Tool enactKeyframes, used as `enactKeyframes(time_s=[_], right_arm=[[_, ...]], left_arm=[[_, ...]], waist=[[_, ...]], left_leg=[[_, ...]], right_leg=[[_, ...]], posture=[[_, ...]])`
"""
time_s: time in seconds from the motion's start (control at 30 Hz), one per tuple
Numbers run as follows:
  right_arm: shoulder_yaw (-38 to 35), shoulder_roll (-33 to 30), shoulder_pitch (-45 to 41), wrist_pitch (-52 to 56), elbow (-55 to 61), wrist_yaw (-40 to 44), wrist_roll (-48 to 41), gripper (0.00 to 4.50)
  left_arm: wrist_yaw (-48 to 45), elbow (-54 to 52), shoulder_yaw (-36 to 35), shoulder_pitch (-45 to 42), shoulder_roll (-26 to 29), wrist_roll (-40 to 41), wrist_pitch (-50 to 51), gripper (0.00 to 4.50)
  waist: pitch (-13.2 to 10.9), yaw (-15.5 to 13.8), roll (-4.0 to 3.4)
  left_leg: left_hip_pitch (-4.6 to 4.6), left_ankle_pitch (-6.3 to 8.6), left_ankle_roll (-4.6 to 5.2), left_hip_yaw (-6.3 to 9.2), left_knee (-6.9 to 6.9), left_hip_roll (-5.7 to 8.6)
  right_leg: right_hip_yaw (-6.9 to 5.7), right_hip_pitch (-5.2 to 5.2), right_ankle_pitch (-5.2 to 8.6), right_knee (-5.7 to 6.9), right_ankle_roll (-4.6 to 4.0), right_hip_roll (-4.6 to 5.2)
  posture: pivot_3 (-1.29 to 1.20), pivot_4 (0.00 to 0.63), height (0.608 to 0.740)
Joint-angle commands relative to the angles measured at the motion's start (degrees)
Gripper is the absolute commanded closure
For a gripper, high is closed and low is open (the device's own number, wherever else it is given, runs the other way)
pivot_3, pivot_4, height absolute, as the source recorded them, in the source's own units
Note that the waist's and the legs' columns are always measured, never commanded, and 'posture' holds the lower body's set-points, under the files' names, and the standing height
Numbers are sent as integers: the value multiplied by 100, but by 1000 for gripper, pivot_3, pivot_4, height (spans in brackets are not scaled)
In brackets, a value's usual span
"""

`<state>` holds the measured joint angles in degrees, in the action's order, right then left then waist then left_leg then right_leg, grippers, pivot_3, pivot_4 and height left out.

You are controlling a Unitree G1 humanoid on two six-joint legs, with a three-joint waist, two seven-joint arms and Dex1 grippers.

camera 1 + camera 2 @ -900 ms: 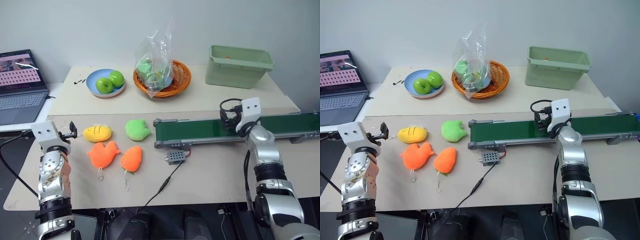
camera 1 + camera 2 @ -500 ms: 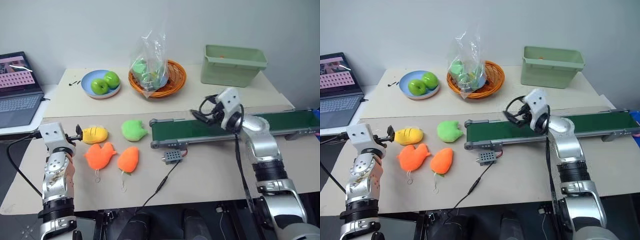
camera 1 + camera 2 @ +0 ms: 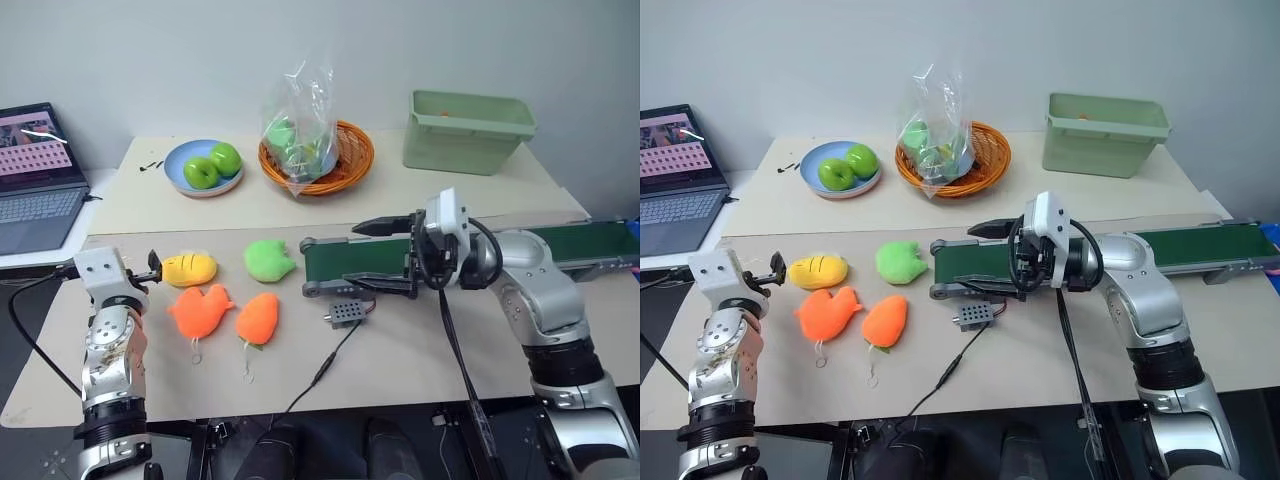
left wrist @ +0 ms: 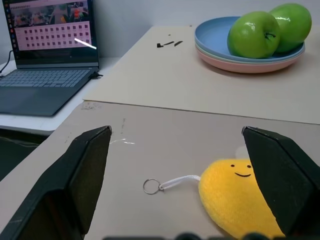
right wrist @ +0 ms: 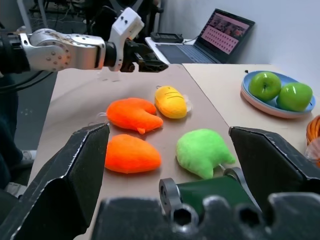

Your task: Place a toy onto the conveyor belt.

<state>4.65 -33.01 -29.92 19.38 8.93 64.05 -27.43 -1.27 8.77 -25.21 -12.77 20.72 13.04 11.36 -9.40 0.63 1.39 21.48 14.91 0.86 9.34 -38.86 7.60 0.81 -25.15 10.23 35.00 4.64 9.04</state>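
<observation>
Above conveyor belt (image 3: 380, 262), spread right hand (image 3: 372, 257)

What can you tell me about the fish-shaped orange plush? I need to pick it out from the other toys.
The fish-shaped orange plush is bright orange and fuzzy, with a lobed, finned outline and a keyring loop on a short cord. It lies flat on the table, untouched, beside a smooth oval orange plush and below a yellow plush.

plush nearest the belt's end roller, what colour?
Bright green plush, clearest in the right wrist view.
</observation>
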Motion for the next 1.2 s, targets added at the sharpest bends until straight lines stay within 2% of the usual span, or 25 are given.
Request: enactKeyframes(time_s=[0.03,0.4,0.57,0.63,0.87,1.0,1.2], right_arm=[[-321,94,5,-61,155,-51,-313,0],[-625,351,188,-243,-310,-37,-460,0],[-612,391,219,-249,-255,-46,-430,0],[-623,398,223,-257,-251,-61,-414,0],[-645,388,265,-251,-232,-115,-376,0],[-600,413,267,-245,-219,-164,-343,0],[-518,476,297,-267,-231,-252,-283,0]], left_arm=[[-142,-312,-291,31,-118,525,169,16],[-648,-540,-815,227,-409,2197,1073,16],[-491,-364,-1605,-46,-827,4078,1965,16],[-388,-179,-1771,-79,-870,4324,2053,16],[-459,-167,-1624,112,-608,4057,1926,16],[-903,-610,-751,337,399,2848,1731,16],[-1912,-423,-83,-11,1621,2195,1720,16]], waist=[[0,-1,0],[0,10,0],[0,2,0],[0,2,0],[0,11,0],[0,12,1],[0,-19,-3]], left_leg=[[1,-1,-1,-2,0,0],[-7,12,-5,-21,-1,-44],[-10,19,-5,-23,-4,-49],[-10,20,-5,-23,-5,-50],[-20,28,-9,-33,-4,-53],[-23,28,-12,-38,-2,-58],[-27,29,-12,-40,0,-59]], right_leg=[[2,-2,-1,0,-1,0],[13,-1,-9,-2,-16,-43],[18,0,-10,-4,-17,-48],[18,0,-10,-2,-17,-49],[23,1,-11,-4,-21,-54],[26,0,-15,-3,-29,-62],[30,0,-15,-3,-30,-63]], posture=[[0,150,740],[0,150,740],[0,150,740],[0,150,740],[0,150,740],[0,150,740],[0,150,740]])
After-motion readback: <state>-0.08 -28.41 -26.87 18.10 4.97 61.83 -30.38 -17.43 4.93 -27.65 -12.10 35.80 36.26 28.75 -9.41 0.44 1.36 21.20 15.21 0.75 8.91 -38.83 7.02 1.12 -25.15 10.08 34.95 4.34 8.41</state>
